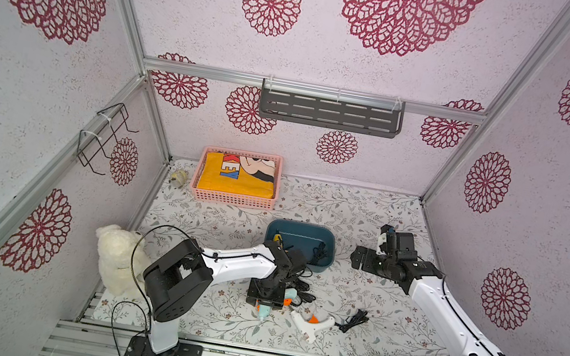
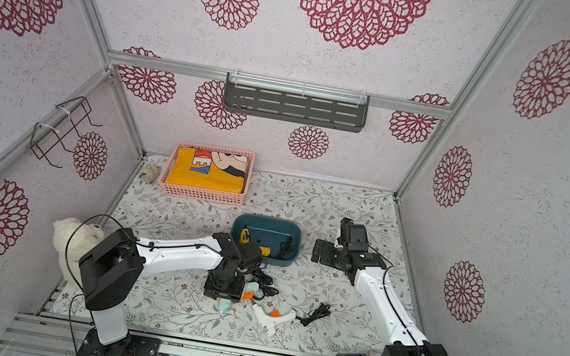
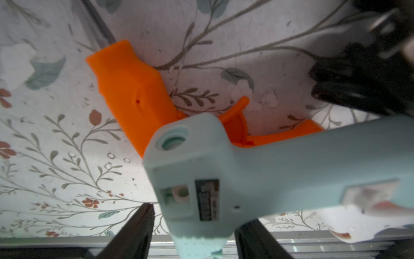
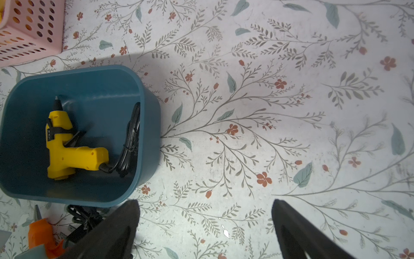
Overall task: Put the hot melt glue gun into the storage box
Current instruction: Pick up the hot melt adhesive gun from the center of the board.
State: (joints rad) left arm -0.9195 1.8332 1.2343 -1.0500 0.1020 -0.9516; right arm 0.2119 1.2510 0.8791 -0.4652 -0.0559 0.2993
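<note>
View from above of a floral tabletop (image 1: 386, 219) with two robot arms. In the lower centre of the frame, the left pincer (image 1: 264, 303) pointed straight down over a pale blue glue gun (image 1: 263, 311), which lay across an orange one. In the left wrist view, its two dark fingers (image 3: 134, 231) stood on either side of the gun's barrel. A sliver of tabletop showed beside one finger, so it could not be told whether they pressed on the gun. The gun's black cord (image 1: 303, 293) lay bundled just beside it, and a white glue gun (image 1: 310, 324) lay near, to the right.

Above them, at the centre of the frame, sat the dark blue storage box (image 1: 330, 235), with a yellow glue gun (image 4: 65, 143) and its cord inside. The right pincer (image 1: 364, 259) hovered right of the box, jaws wide apart and empty.

The step in hand looked like the grasp of the blue gun. The next move would call for a firm hold, then a lift over the box wall with the cord trailing, and a release beside the yellow gun.
</note>
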